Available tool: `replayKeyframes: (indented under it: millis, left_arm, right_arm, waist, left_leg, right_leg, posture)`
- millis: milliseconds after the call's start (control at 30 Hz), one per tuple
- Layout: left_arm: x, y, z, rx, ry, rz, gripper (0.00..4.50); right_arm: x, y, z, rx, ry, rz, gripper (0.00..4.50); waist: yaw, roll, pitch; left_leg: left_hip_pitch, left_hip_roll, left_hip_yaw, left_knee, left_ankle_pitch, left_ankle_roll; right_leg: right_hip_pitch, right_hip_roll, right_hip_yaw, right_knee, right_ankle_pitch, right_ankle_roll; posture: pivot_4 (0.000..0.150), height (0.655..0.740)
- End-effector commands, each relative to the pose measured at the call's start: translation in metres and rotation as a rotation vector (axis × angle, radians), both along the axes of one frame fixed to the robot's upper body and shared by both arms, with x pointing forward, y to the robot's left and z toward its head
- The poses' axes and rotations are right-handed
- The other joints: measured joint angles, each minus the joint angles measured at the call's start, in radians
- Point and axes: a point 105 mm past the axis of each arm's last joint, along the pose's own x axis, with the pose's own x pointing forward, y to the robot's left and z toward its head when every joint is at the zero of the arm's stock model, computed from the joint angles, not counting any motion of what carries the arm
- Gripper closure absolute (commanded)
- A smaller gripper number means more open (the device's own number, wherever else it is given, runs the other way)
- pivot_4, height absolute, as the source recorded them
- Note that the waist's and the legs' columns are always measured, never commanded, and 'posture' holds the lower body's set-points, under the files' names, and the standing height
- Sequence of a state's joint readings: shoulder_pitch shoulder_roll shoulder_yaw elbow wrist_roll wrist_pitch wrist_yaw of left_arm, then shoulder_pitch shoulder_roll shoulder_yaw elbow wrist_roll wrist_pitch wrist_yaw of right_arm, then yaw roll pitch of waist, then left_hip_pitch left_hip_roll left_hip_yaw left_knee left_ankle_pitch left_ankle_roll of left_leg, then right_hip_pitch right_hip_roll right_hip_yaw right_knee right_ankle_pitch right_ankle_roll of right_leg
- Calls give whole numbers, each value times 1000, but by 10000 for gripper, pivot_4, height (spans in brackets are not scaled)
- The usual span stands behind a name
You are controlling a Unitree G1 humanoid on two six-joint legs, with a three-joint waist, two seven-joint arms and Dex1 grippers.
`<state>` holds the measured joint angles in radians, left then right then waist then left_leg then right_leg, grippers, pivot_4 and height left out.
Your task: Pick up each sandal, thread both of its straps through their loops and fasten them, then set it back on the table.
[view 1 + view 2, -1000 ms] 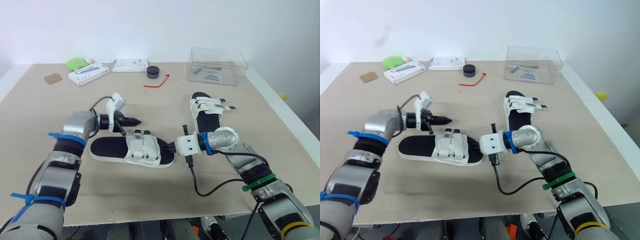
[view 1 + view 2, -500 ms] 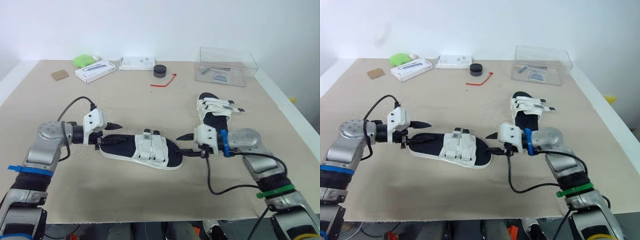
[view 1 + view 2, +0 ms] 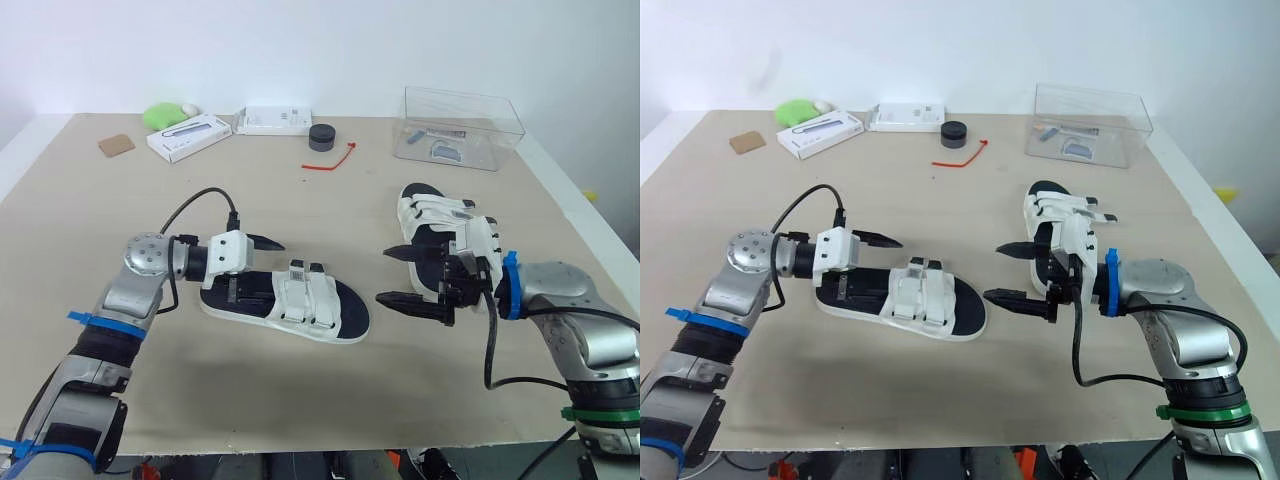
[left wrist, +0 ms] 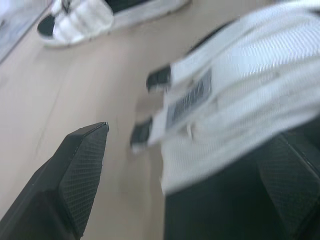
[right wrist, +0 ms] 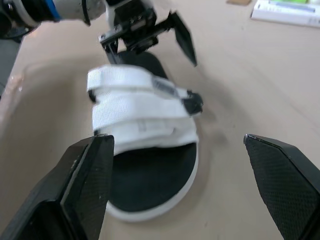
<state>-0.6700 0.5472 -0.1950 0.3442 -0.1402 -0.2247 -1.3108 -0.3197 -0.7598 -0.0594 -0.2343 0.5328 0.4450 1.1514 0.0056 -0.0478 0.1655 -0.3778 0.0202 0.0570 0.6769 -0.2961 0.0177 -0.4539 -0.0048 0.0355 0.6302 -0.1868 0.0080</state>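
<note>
in the middle of the desk the nearer sandal [image 3: 300, 305] lies flat, left jaws spread wide at its heel end, right jaws gaping just off its toe, second sandal [image 3: 432, 212] toward the right edge.

Both eye views look forward and down over the table [image 3: 300, 400] from the head and share nearly the whole scene. Each wrist view sits low and very near. Both catch the near sandal [image 5: 145, 115], from opposite ends.
</note>
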Motion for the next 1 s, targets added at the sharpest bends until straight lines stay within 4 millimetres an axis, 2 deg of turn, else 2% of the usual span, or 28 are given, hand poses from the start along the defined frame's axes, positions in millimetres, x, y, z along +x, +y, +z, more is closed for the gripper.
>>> replayKeyframes:
  millis: [33, 200, 300, 367, 400, 433, 467, 500, 533, 633, 700, 767, 867, 1000]
  left_arm:
    - [-2, -18, 5, -21, -29, -68, 0]
    - [-5, -34, 1, -76, 69, -103, 0]
    - [-2, -36, -4, -87, 112, -83, 8434]
    - [0, -35, -4, -91, 115, -68, 18982]
    - [1, -34, -4, -97, 117, -52, 21507]
    - [3, -34, -4, -102, 119, -42, 26660]
    - [5, -33, -3, -106, 116, -26, 29871]
    - [14, -28, 0, -119, 104, 48, 32179]
    - [28, -20, 6, -146, 95, 162, 36490]
    - [63, 6, 23, -215, 69, 439, 37607]
    - [92, 40, 43, -321, 61, 718, 37607]
    - [110, 79, 59, -435, 52, 978, 37607]
    - [117, 108, 60, -515, 71, 1176, 37607]
    - [119, 131, 43, -502, 80, 1348, 37607]
  right_arm:
    - [-5, 1, 14, 1, -89, 0, 477]
    - [-13, 7, 19, 46, -84, 1, 477]
    - [-15, 6, 20, 50, -81, -3, 0]
    - [-15, 6, 20, 51, -79, -5, 0]
    - [-14, 6, 20, 52, -78, -5, 0]
    - [-14, 6, 20, 52, -78, -4, 0]
    - [-14, 6, 20, 53, -77, -4, 0]
    - [-13, 7, 19, 52, -79, -2, 0]
    - [-12, 8, 19, 52, -81, 0, 0]
    - [-8, 10, 19, 53, -91, -6, 0]
    - [-2, 11, 18, 48, -107, -19, 0]
    - [8, 13, 17, 47, -132, -50, 0]
    - [16, 19, 15, 44, -139, -43, 0]
    - [18, 27, 8, 17, -151, 4, 0]
  waist:
    - [0, 0, 0]
    - [0, 0, 0]
    - [0, 0, 0]
    - [0, 0, 0]
    - [0, 0, 0]
    - [0, 0, 0]
    - [0, 0, 0]
    - [0, 0, 0]
    - [0, 0, 0]
    - [-1, 0, 0]
    - [-3, 0, 0]
    - [-6, 0, 0]
    - [-8, 0, 0]
    - [0, 1, 0]
  left_leg:
    - [0, 0, 0, 1, 0, 0]
    - [-1, 0, -1, 4, 0, 0]
    - [-3, 1, -2, 9, -1, 2]
    - [-4, 1, -2, 12, -1, 2]
    - [-5, 1, -3, 12, -1, 2]
    - [-5, 1, -3, 14, -1, 2]
    - [-6, 1, -3, 14, -1, 2]
    - [-6, 1, -3, 15, -1, 2]
    - [-6, 1, -4, 16, -1, 2]
    - [-6, 1, -4, 17, -1, 2]
    - [-6, 2, -4, 18, -1, 3]
    - [-6, 3, -4, 18, 0, 3]
    - [-7, 6, -4, 20, 0, 3]
    - [-9, 5, -4, 19, 0, 2]
  right_leg:
    - [0, 0, 0, 0, 0, 0]
    - [1, 1, 0, 1, 1, 1]
    - [1, 1, -1, 2, 1, 2]
    - [1, 1, -1, 2, 2, 3]
    - [1, 1, -2, 2, 2, 3]
    - [1, 1, -2, 2, 2, 3]
    - [1, 1, -2, 2, 3, 3]
    - [1, 1, -2, 2, 3, 4]
    - [1, 1, -2, 2, 3, 4]
    - [2, 1, -2, 2, 4, 4]
    - [1, 3, -2, 2, 6, 4]
    - [1, 4, -2, 3, 6, 4]
    - [0, 6, -2, 3, 9, 1]
    - [-1, 4, -5, 4, 10, 0]
  posture:
    - [1500, 7400]
    - [1500, 7400]
    - [1500, 7400]
    - [1500, 7400]
    - [1500, 7400]
    - [1500, 7400]
    - [1500, 7400]
    - [1500, 7400]
    - [1500, 7400]
    - [1500, 7400]
    - [1500, 7400]
    - [1500, 7400]
    - [1500, 7400]
    - [1500, 7400]
